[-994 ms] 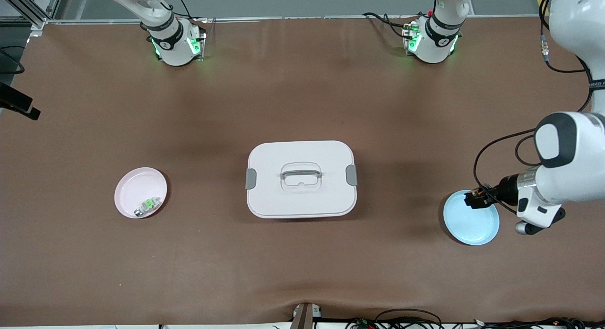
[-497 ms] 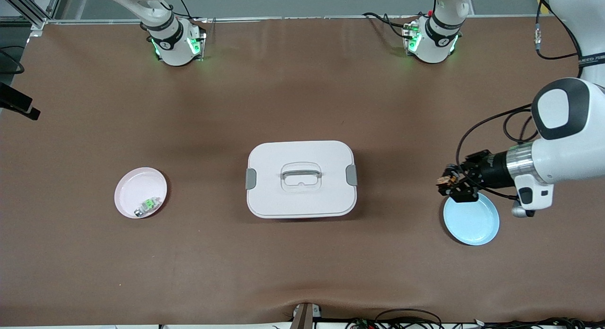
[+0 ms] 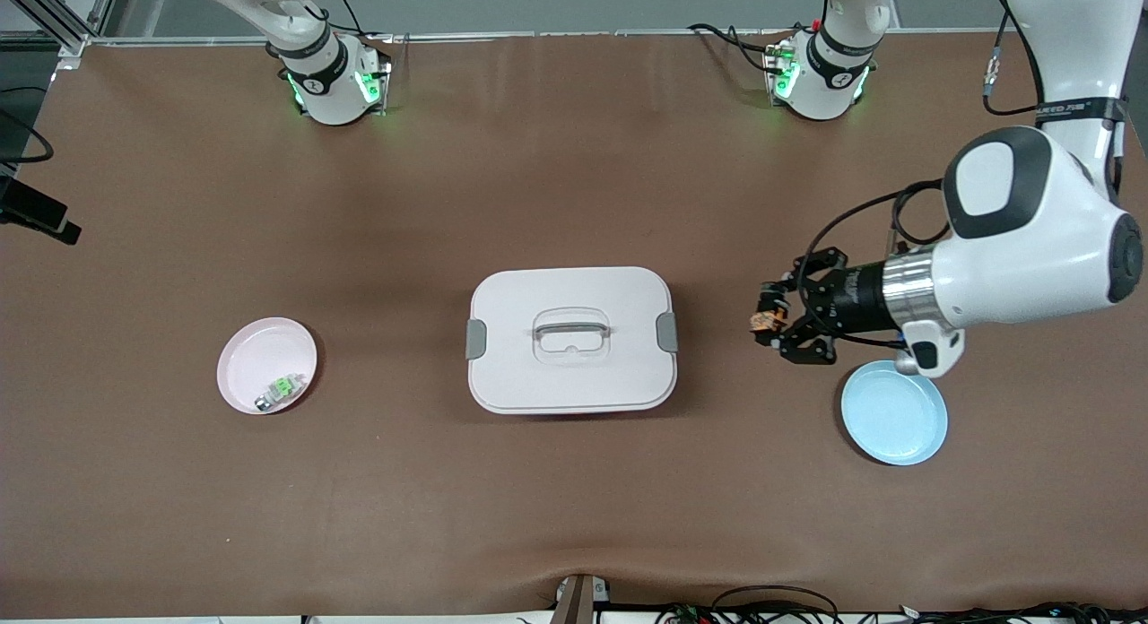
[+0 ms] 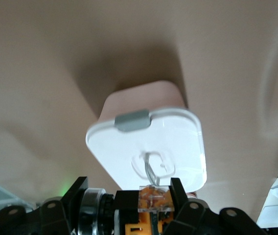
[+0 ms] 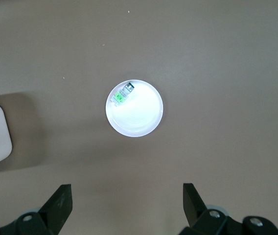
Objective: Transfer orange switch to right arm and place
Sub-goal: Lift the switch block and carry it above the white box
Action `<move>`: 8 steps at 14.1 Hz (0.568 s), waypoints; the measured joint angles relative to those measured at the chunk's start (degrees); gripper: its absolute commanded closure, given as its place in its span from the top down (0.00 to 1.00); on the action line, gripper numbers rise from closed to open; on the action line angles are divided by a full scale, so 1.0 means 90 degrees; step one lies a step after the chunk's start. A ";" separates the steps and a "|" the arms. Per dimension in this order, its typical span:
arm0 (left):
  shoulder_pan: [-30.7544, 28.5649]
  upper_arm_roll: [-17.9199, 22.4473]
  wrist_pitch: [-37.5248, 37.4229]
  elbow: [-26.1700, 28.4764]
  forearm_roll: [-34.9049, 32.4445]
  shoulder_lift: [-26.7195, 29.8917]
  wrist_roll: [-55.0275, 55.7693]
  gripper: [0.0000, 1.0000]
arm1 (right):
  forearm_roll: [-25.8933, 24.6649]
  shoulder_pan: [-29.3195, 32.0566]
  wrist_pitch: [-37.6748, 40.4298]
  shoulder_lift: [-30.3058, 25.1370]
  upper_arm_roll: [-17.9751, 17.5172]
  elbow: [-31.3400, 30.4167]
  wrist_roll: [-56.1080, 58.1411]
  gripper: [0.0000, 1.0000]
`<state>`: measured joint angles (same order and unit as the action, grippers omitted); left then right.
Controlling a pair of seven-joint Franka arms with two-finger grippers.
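Since a second ago, the left gripper (image 3: 764,322) has risen off the blue plate (image 3: 894,419) and now hangs over the counter (image 3: 574,481) between that plate and the lidded box (image 3: 571,339), clenched on the orange switch (image 3: 760,320). Off to the side of the pink plate (image 3: 266,365) holding a green-topped part (image 3: 279,390), the right gripper (image 5: 127,203) waits with fingers spread.

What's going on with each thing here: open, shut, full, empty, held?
Orange switch: held in the air by the left gripper.
Right gripper: open, waiting off to the side of the pink plate.
Pink plate: holds a green-topped part.
Blue plate: empty.
White box: lid on.
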<state>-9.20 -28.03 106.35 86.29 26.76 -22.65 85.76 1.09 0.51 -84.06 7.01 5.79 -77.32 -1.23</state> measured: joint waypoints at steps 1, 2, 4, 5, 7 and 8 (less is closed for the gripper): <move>0.0027 -0.0134 0.0012 -0.0001 0.0000 -0.0001 0.0332 0.09 | -0.0001 0.0000 -0.0112 0.0102 0.0000 -0.0021 0.0000 1.00; 0.0095 -0.0231 0.0042 0.0000 0.0001 -0.0002 0.0641 0.09 | -0.0004 0.0000 -0.0206 0.0241 0.0000 -0.0035 0.0002 1.00; 0.0378 -0.0295 0.0248 0.0001 0.0001 -0.0002 0.1235 0.09 | -0.0007 0.0001 -0.0329 0.0484 0.0001 -0.0036 0.0003 1.00; 0.0547 -0.0302 0.0441 0.0001 0.0001 -0.0003 0.1519 0.09 | -0.0007 0.0002 -0.0335 0.0543 0.0004 -0.0036 0.0003 1.00; 0.0914 -0.0315 0.0929 -0.0003 0.0001 -0.0004 0.2093 0.09 | -0.0004 -0.0003 -0.0308 0.0576 0.0000 -0.0039 0.0005 1.00; 0.1117 -0.0320 0.1111 -0.0019 0.0001 -0.0005 0.2311 0.09 | 0.0007 -0.0017 -0.0250 0.0618 -0.0012 -0.0060 0.0006 1.00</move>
<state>0.85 -30.91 116.35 86.11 26.77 -22.70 106.56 1.16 0.36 -86.32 12.57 5.69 -77.85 -1.17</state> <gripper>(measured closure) 0.278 0.000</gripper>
